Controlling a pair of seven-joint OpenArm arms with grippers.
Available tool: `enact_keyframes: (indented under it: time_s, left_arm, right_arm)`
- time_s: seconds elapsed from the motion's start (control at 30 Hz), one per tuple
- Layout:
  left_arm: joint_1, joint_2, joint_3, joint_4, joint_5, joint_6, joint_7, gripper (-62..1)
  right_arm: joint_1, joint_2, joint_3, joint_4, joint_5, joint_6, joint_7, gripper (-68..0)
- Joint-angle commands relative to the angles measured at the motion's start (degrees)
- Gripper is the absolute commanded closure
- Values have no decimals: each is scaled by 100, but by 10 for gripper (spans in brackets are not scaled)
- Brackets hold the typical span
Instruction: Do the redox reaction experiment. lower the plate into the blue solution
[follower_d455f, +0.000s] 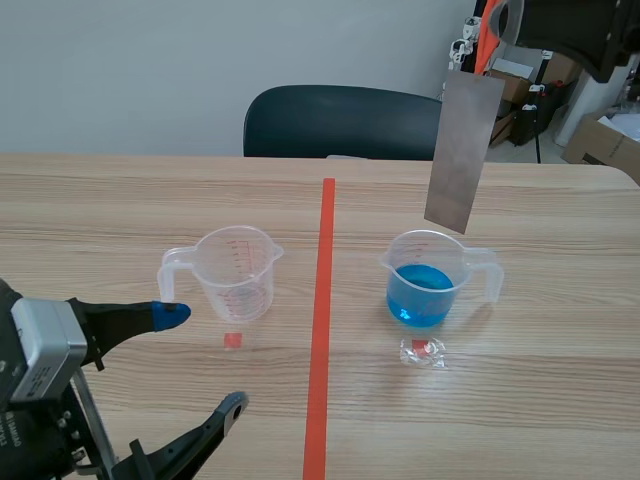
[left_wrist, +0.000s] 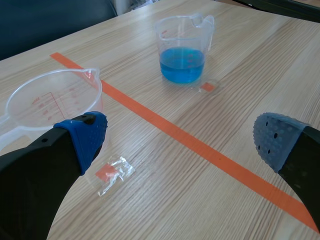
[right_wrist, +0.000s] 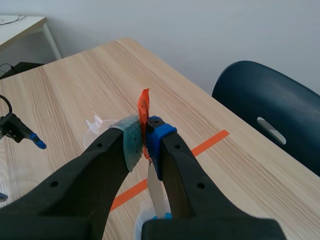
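Plate (follower_d455f: 463, 150): clamped at its top end in right gripper (right_wrist: 145, 140), hanging above blue-solution cup (follower_d455f: 428, 285).
Left gripper (follower_d455f: 203, 358): spread wide, near front edge of table (follower_d455f: 560, 400).

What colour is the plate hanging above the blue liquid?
The plate is plain matte grey; the scene view shows it best.

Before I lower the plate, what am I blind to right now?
Right wrist view: the right tool hides the lower end of the grey metal plate and most of the clear plastic beaker of blue solution.
Left wrist view: plate out of frame.
Scene view: beaker's scale marks too small to read.
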Motion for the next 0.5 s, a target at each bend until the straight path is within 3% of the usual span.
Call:
enact_keyframes:
  time_s: [0.0,0.23,0.47]
  left_arm:
    - [127,-96,-68,92,-55,-4,-229,-620]
    - [772,-275,-361,90,-55,-2,-1338,-611]
    - [1252,-323,-466,13,-50,214,-1871,-611]
  right_arm:
    - [52,-70,26,-33,-11,20,101,-4]
    - [-44,-254,26,-164,-164,20,63,-4]
    - [-94,-286,26,-210,-168,20,59,-4]
